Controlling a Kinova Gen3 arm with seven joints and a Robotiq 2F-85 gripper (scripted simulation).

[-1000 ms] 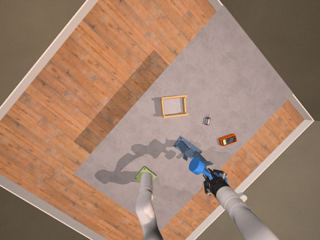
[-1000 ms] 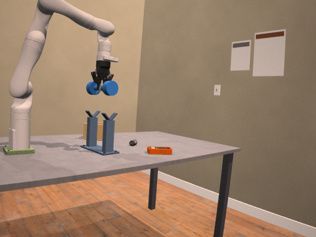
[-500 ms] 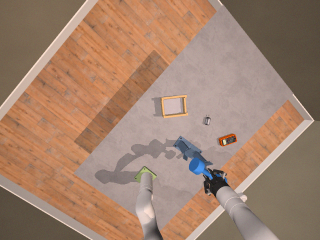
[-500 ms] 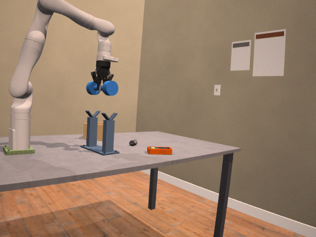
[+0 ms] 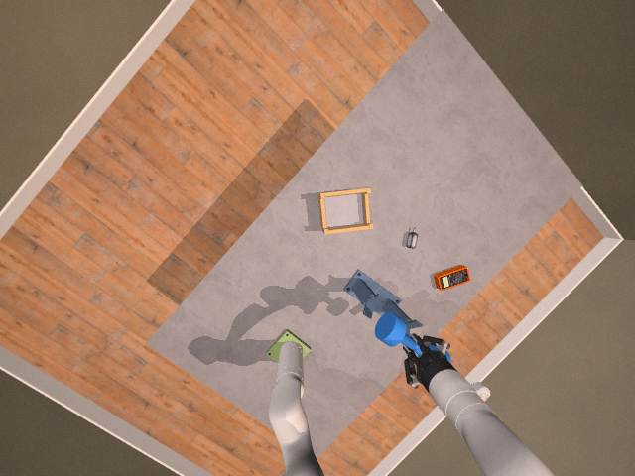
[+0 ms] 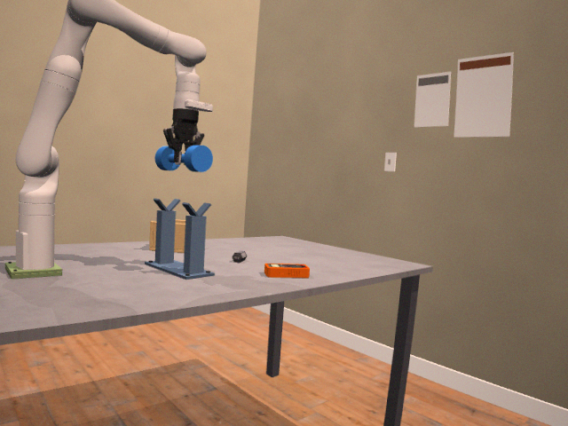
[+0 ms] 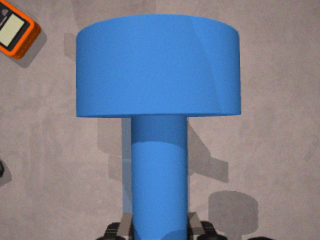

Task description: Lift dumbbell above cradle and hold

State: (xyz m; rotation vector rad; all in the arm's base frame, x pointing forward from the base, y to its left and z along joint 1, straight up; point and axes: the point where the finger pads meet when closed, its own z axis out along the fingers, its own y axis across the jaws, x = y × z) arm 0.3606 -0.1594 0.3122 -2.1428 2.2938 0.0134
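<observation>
Holding is the whole job now: my gripper (image 6: 184,148) is pinched onto the bar of the blue dumbbell (image 6: 184,158), which hangs in open air well above the two V-forks of the grey-blue cradle (image 6: 179,238) on the table (image 6: 320,261), touching neither fork. I judge the height asked for is met with room to spare, so the thing to do well is nothing showy: keep the squeeze constant, keep the wrist pointing straight down, let no joint drift, and avoid any twitch that would set the end weights swinging about my fingers. My grasp looks near the middle of the bar (good for balance), though in the wrist view only one end weight shows and the fingers sit at the very bottom edge, so I cannot be sure it is exactly centred. The dumbbell's long axis lies level, roughly parallel to the line between the cradle's forks in the exterior view; from the top view it runs diagonally, one end pointing toward the cradle and the other hidden under my wrist.
</observation>
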